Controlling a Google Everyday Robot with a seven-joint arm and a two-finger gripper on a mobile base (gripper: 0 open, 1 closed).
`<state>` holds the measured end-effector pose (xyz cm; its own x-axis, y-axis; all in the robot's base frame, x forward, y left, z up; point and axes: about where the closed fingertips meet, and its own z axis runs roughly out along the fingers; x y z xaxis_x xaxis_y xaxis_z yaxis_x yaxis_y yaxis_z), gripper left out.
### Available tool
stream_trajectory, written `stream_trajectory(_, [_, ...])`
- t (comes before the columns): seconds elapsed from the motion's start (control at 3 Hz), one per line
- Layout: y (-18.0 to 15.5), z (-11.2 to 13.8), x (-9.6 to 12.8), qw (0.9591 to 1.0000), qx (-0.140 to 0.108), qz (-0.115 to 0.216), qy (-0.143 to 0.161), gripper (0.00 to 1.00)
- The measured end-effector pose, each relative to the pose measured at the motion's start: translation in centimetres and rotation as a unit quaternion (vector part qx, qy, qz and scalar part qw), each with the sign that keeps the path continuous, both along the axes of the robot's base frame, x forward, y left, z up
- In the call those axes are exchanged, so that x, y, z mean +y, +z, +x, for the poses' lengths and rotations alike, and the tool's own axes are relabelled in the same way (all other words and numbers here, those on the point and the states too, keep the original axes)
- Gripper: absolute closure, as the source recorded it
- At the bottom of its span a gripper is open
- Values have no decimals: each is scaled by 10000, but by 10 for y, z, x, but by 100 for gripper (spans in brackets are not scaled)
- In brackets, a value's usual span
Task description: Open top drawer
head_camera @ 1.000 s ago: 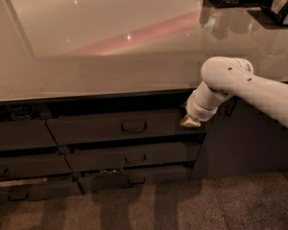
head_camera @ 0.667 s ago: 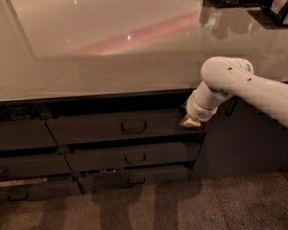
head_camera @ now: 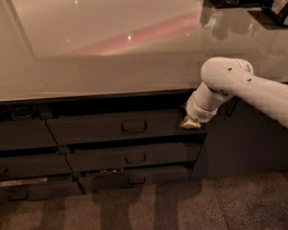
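One gripper [head_camera: 190, 122] at the right end of the top drawer [head_camera: 101, 131].
We see the drawer front directly under the countertop [head_camera: 110, 56], its loop handle [head_camera: 134, 126] left of the gripper; whether the gripper grasps anything, we cannot tell.

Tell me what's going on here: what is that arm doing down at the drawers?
The robot's arm reaches in from the right, below the countertop edge. Its gripper sits at the right end of the top drawer, well away from the handle at the centre of the drawer front. The drawer appears pulled out only slightly, with a dark gap above it.
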<state>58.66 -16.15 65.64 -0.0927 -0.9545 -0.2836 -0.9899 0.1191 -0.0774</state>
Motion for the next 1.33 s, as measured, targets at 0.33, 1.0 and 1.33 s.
stream_trajectory(0.33, [2, 2, 0, 10000, 0, 0, 0, 100])
stream_trajectory(1.0, [5, 2, -1, 10000, -10, 45, 10, 100])
stream_trajectory(1.33, [13, 2, -1, 10000, -10, 45, 10, 100])
